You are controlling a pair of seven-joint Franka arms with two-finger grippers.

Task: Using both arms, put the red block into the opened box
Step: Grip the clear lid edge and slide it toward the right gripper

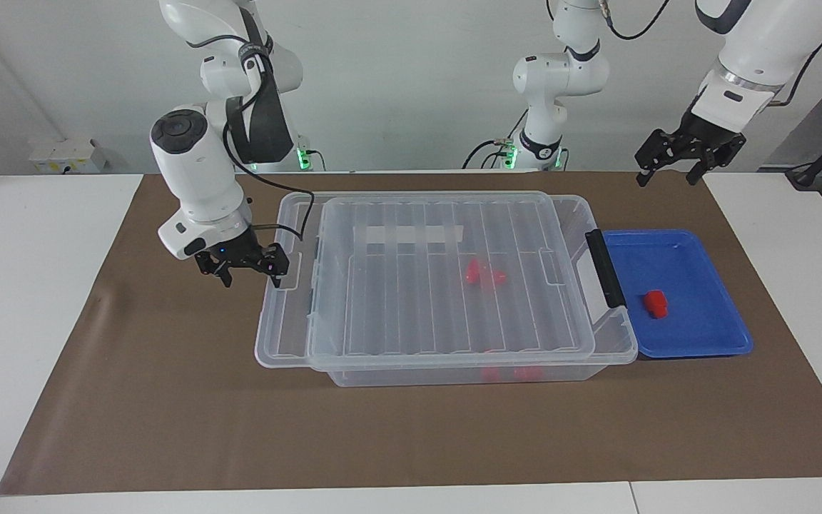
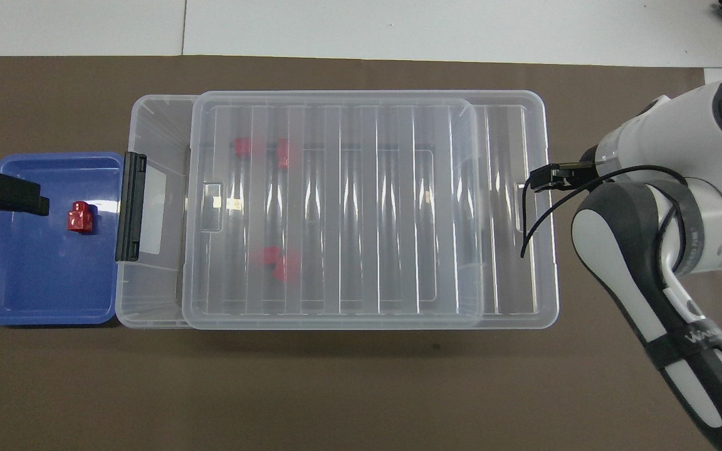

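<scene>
You see the right gripper (image 1: 243, 265) at the middle left of the facing view, fingers spread at the lid's (image 1: 447, 278) end edge (whether it grips the lid you cannot tell), the lid offset along the box (image 1: 600, 335). The red block (image 1: 656, 303) lies in the blue tray (image 1: 711, 343) at right. The left gripper (image 1: 689, 160), fingers apart and empty, waits at upper right.

The facing camera sits high across the worktop (image 1: 61, 300), looking toward the robot bases and taking in the whole brown mat. The overhead camera looks steeply down from the robots' end, closer in. Both cover the box (image 1: 454, 285) (image 2: 336, 213) and blue tray (image 1: 696, 335) (image 2: 35, 294), half a turn apart.
</scene>
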